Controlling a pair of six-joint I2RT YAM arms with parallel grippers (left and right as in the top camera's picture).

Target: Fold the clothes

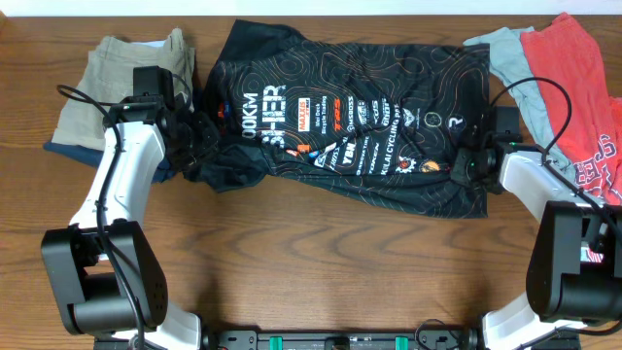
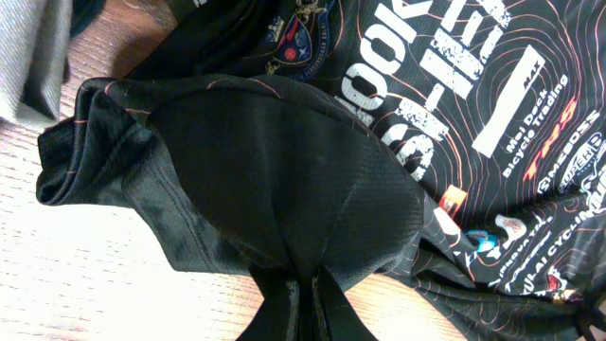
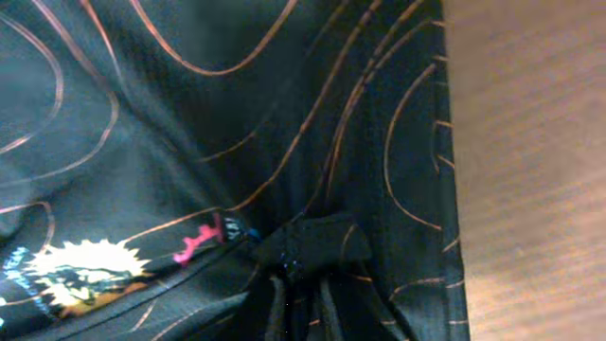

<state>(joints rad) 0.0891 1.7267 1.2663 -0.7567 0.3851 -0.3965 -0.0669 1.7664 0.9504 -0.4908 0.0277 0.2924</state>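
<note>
A brown wooden table (image 1: 311, 272), seen from above, carries three lots of clothing. The largest is a black cycling jersey (image 1: 360, 117), spread across the middle of the far half. It lies mostly flat, with faint orange contour lines and rows of small white, red and orange sponsor logos facing up. Its left end is rumpled and partly folded over on itself, and its right end lies smoother.

At the far left lie khaki shorts (image 1: 117, 78) on a navy garment (image 1: 68, 148). At the far right a red T-shirt (image 1: 573, 87) overlaps a grey T-shirt (image 1: 501, 53), which touches the jersey's corner.

Two white and black arms reach in from the near edge. The left pincer (image 1: 199, 131) is closed tight on the jersey's left end. Its wrist view shows mesh cloth gathered into a fan that narrows down between the fingers. The right pincer (image 1: 465, 165) sits at the jersey's right edge, near the hem. Its wrist view shows a small pucker of cloth drawn up and loose between slightly open fingers.

The jersey looks thin, light, limp and rather slick. It will likely sag and slide, not hold a crease. It is best held at hems, seams or corners, pinching one layer, with both ends kept taut.
</note>
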